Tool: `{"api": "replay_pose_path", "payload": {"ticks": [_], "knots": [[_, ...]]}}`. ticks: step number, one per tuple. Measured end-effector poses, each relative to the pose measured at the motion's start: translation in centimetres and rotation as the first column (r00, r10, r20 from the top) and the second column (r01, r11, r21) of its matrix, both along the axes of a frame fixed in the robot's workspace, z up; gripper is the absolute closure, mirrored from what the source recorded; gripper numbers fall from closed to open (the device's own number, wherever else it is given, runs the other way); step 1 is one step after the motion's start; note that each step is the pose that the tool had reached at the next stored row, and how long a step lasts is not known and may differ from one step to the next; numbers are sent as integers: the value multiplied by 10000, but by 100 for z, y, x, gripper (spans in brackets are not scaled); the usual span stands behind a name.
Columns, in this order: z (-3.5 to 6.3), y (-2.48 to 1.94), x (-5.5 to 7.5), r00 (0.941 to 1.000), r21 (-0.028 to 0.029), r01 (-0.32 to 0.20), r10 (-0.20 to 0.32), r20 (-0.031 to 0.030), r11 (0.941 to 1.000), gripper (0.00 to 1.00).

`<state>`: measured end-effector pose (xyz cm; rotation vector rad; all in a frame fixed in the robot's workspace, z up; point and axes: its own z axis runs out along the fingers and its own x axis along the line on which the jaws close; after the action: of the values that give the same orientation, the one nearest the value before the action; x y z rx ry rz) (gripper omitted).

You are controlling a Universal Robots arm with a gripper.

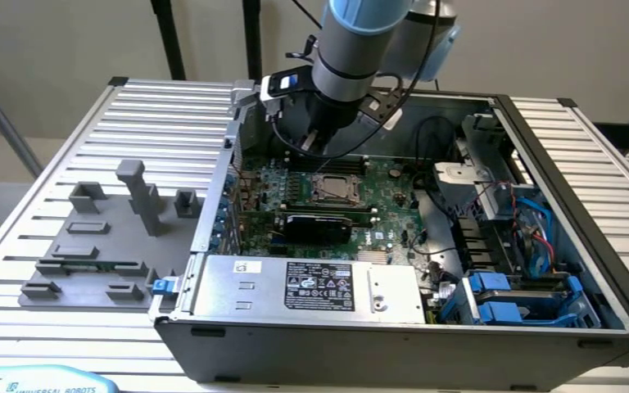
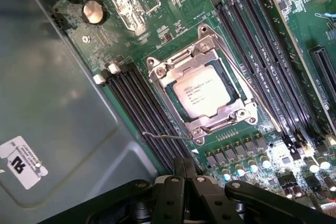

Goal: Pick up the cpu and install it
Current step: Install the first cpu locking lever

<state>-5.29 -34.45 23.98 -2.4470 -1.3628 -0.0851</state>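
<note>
Fingers (image 2: pixel 178 171) pressed together at the tips, nothing between them. Gripper (image 2: pixel 184 163) hangs over the motherboard (image 2: pixel 157 40) inside the open computer case (image 1: pixel 576 327), not touching the board as far as I can see.

Cpu (image 2: pixel 202 94) is not in the grip. It lies flat in the socket, printed metal top facing up, with the socket's metal frame (image 2: pixel 157 72) around it. It sits near the fingertips but clearly apart from them. One corner of the frame and a thin wire lever (image 2: pixel 165 136) lie between chip and fingertips. Whether the lever is latched, I cannot tell.

Black memory slots (image 2: pixel 139 111) run along both sides of the socket. A row of small grey components (image 2: pixel 236 145) lies close to the fingertips. A coin cell (image 2: pixel 93 11) sits further off on the board.

Exterior view: gripper (image 1: pixel 312 147) is just over the board, and the cpu (image 1: pixel 334 187) lies in its socket just on the near side of it. Grey power supply (image 1: pixel 304 286) lies along the case's near edge. On the slatted table (image 1: pixel 30 327), at the exterior view's left, stands a grey parts fixture (image 1: pixel 96 237).
</note>
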Motion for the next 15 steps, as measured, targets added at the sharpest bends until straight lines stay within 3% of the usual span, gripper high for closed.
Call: {"api": "replay_pose_path", "payload": {"ticks": [2, 6, 8, 11, 13, 15], "knots": [[-25, 30, -3, 10000, -67, -2, 2, 10, 10000, 89], [-59, 101, -6, 10000, -342, 0, 2, 43, 9994, 89], [-80, 116, -7, 10000, -442, 0, 2, 61, 9990, 89], [-113, 125, -12, 9999, -510, 2, 4, 122, 9987, 89], [-144, 127, -19, 9998, -520, 5, 4, 176, 9986, 89], [-206, 134, -45, 9993, -520, 16, 3, 372, 9986, 89]]}}
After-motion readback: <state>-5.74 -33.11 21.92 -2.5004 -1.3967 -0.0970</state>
